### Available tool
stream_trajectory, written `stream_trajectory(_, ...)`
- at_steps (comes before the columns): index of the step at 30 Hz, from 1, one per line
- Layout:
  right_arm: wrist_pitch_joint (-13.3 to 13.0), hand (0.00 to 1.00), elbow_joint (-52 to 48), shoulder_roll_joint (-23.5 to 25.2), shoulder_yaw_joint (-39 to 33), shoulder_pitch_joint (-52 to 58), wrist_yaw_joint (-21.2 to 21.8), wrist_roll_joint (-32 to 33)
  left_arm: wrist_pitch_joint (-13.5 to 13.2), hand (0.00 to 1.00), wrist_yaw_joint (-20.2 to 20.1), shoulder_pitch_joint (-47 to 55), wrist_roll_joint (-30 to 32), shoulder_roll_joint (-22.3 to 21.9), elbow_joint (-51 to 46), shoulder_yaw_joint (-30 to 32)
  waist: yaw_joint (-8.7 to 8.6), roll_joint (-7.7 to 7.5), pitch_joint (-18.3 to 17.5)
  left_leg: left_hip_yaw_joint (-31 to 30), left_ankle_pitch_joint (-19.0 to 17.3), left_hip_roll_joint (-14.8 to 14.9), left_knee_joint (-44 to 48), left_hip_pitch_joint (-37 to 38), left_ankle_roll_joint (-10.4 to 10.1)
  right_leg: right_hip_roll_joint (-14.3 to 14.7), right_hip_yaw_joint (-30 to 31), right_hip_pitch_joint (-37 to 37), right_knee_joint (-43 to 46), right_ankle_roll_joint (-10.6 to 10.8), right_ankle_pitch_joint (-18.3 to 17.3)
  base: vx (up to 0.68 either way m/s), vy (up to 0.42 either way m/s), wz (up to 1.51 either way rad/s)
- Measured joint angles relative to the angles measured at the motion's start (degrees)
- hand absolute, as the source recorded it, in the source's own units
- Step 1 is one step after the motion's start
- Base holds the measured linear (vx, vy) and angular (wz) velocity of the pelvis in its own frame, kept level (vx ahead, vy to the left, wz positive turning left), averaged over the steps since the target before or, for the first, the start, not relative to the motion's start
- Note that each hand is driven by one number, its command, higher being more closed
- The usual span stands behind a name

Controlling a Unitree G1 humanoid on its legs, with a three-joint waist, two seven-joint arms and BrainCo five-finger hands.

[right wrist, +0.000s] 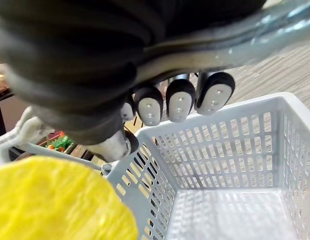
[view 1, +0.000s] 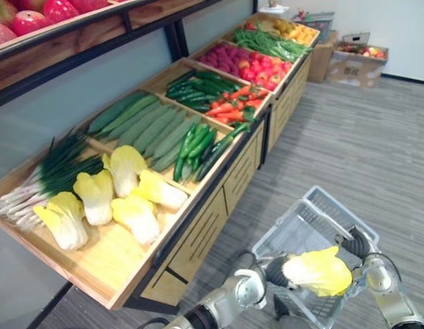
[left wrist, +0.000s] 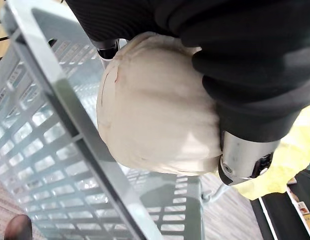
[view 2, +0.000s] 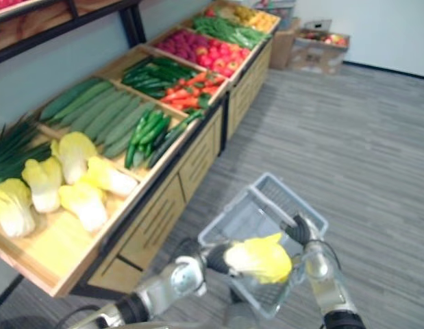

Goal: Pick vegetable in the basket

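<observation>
Cabbage (view 1: 320, 272) — I am gripping it in the left hand (view 1: 275, 271), fingers curled round its firm pale base, above the near rim of the basket (view 1: 301, 229); probably light, leaves soft and bruisable — right hand (view 1: 359, 241) is clasping the basket handle (right wrist: 275, 22).

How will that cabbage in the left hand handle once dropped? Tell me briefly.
The cabbage looks compact and rounded, so it is probably stiff, not floppy. Its frilly yellow leaf end may bruise or tear. Released into the basket, it could roll on its rounded base.
</observation>
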Motion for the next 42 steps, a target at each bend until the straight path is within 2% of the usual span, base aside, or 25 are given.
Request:
stream_trajectory(4,0.0,1.00,0.0,1.9,0.4,0.0,-0.2,0.1,1.8,0.00,2.2,-2.1,3.5,-1.2,3.5,0.2,-0.42,-0.71,0.1,0.9,-0.3,0.2,0.0,0.0,-0.4,0.4,0.7,-0.1,0.0,0.0,0.0,-0.01,-0.013,-0.10)
stream_trajectory(8,0.0,1.00,0.1,3.0,0.5,0.0,-0.2,0.1,2.2,0.00,4.2,-2.8,4.2,-1.6,3.5,0.2,-0.45,-1.36,0.5,0.9,-0.3,0.3,0.0,0.1,-0.4,0.5,0.6,-0.2,0.0,0.0,0.0,-0.01,-0.037,0.00)
stream_trajectory(19,0.0,1.00,2.2,3.1,0.8,0.0,-0.4,0.1,2.5,0.00,4.4,-4.3,4.3,-1.8,3.6,0.6,-0.38,-1.88,0.7,0.1,-0.3,0.3,0.0,0.1,-0.4,0.3,-0.6,0.2,0.0,-0.1,-0.1,-0.01,-0.009,0.03)
stream_trajectory(26,0.0,1.00,3.2,3.1,0.9,0.0,-1.2,0.1,2.3,0.00,5.3,-4.3,6.6,-1.8,2.4,0.6,0.09,-2.40,0.7,-0.7,-0.2,0.4,0.0,-0.1,-0.3,0.1,-1.4,0.4,0.0,-0.1,-0.1,-0.03,-0.033,0.06)
stream_trajectory(29,0.0,1.00,4.6,3.0,0.6,0.0,-1.8,0.2,1.8,0.00,5.5,-4.2,6.4,-1.1,-3.0,0.6,0.33,-2.47,0.6,-1.9,0.0,0.3,0.0,-0.9,-0.1,-0.4,-2.5,0.6,0.0,0.0,-0.3,-0.03,-0.028,0.20)
stream_trajectory(30,0.0,1.00,5.4,3.0,0.2,0.1,-1.9,0.2,1.3,0.00,5.4,-3.7,6.4,-0.2,-7.6,0.6,0.40,-2.49,0.6,-2.7,0.1,0.2,0.0,-1.4,0.2,-0.7,-3.0,0.5,0.0,0.2,-0.4,-0.03,-0.026,0.34)
stream_trajectory(34,0.0,1.00,8.9,2.8,-2.2,0.2,-2.0,1.3,-2.6,0.00,4.2,0.8,5.3,4.4,-23.8,1.7,2.60,-2.23,0.2,-4.3,0.3,0.3,0.1,-2.3,0.4,-0.9,-4.3,0.6,0.0,0.2,-0.5,-0.01,-0.034,0.22)
stream_trajectory(36,-0.1,1.00,10.1,2.5,-4.0,0.8,-2.0,1.3,-4.7,0.00,4.1,7.0,2.6,8.3,-32.5,5.9,2.79,-2.07,0.0,-5.9,0.4,0.4,0.3,-2.6,0.6,-1.2,-5.6,1.4,0.1,0.5,-0.7,0.00,-0.026,0.30)
stream_trajectory(37,-0.1,1.00,10.3,2.4,-4.5,1.3,-2.1,1.4,-4.9,0.00,4.1,8.9,1.6,9.2,-34.3,7.5,2.90,-2.07,0.0,-6.3,0.4,0.3,0.3,-2.7,0.6,-1.3,-5.9,1.5,0.1,0.5,-0.7,-0.01,-0.020,0.39)
stream_trajectory(40,-0.1,1.00,11.4,2.3,-4.9,2.6,-2.3,1.6,-5.3,0.00,4.4,19.8,-1.5,13.9,-42.3,17.7,3.09,-1.95,-0.3,-7.7,0.5,0.2,1.1,-3.0,0.7,-1.8,-7.4,2.3,0.1,0.4,-0.7,-0.02,-0.014,0.23)
stream_trajectory(42,-0.2,1.00,11.6,2.0,-4.9,3.7,-2.3,1.6,-5.5,0.00,4.5,24.2,-2.5,15.5,-43.3,22.2,3.38,-1.86,-0.4,-8.8,0.6,0.0,1.1,-3.1,0.9,-2.2,-8.4,2.8,0.1,0.3,-0.8,-0.03,-0.020,0.24)
